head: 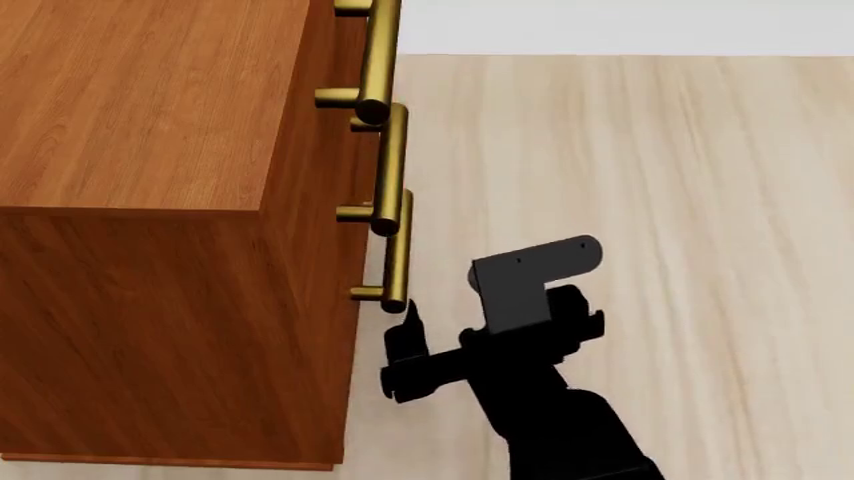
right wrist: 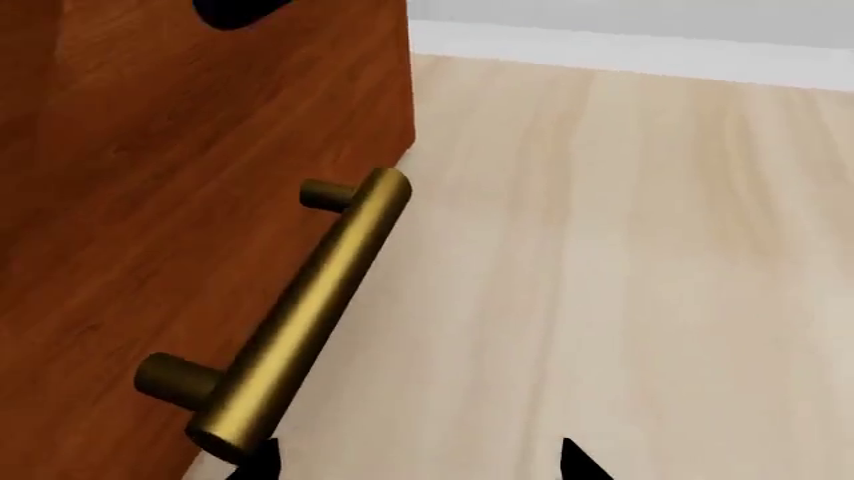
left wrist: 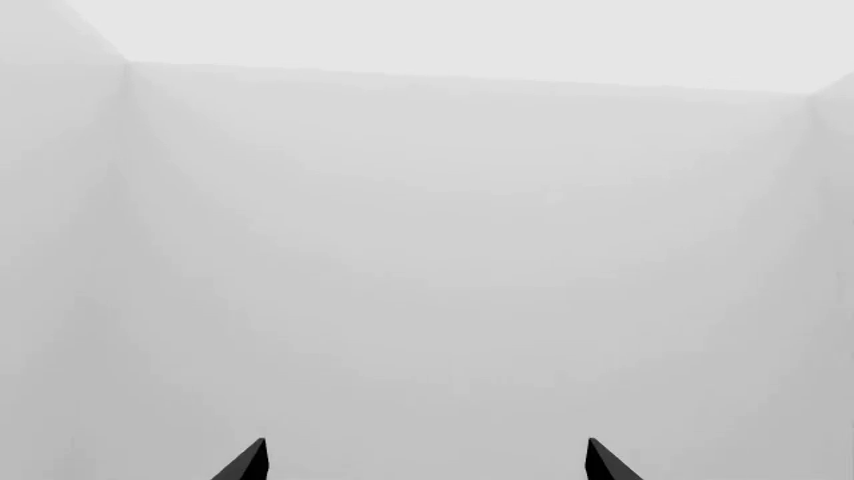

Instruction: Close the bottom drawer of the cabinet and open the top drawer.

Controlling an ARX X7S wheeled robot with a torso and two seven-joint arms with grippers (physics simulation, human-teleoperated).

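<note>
While the right gripper point(head: 400, 345) hovers with jaws spread, empty, beside the bottom drawer's handle point(head: 396, 250), the cabinet point(head: 147, 200) stands left, all drawers flush. Left gripper point(left wrist: 427, 462) faces blank wall, tips apart.

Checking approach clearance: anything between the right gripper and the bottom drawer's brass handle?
Nothing. In the head view the right gripper sits just below the bottom drawer's handle with only bare floor around; the right wrist view shows the same handle unobstructed.
</note>
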